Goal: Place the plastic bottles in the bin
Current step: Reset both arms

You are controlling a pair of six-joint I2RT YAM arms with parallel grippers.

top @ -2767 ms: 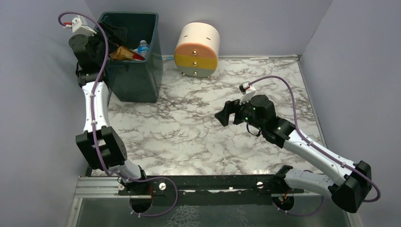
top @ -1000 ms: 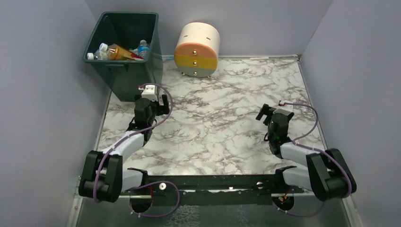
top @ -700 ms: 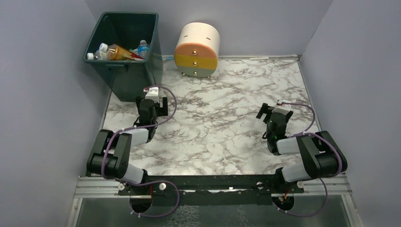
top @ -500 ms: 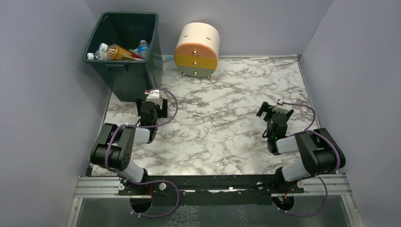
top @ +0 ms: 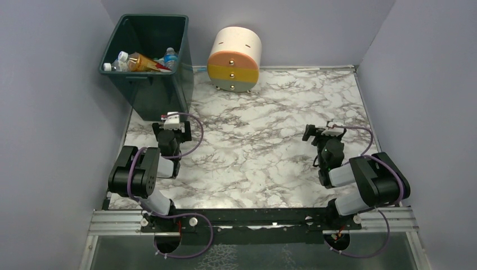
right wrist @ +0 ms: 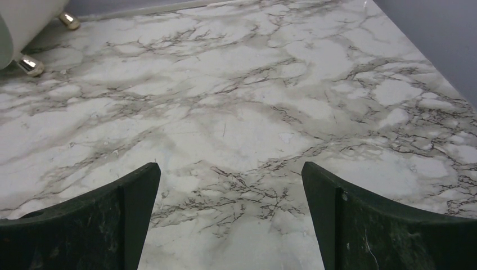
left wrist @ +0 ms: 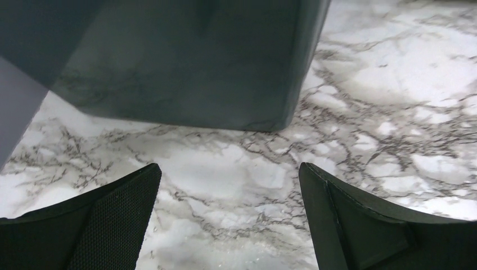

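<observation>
Bin (top: 160,90): dark green, upright, at the far left corner of the tabletop (top: 253,157). Its rimmed top is open to the overhead camera.

Plastic bottles (top: 142,61): inside the bin, piled along its near side. A clear bottle with a white cap, a yellow-orange bottle and a blue-labelled bottle can be told apart. How many lie beneath them cannot be told.

Left tool (left wrist: 228,225): fingers spread wide, nothing held. It is low over the tabletop, just near of the bin, pointing at it. In the left wrist view, only marble shows between the two fingers, and the bin's near wall and right corner fill the area ahead.

Right tool (right wrist: 230,219): fingers spread wide, nothing held. It is low over the right half of the tabletop, well apart from the bin. Only marble shows between its fingers.

Drawer unit (top: 235,59): round, cream, yellow and grey, standing just right of the bin at the far edge. Two of its brass feet (right wrist: 29,64) appear at the far left of the right wrist view.

Both arms are folded near their bases.
</observation>
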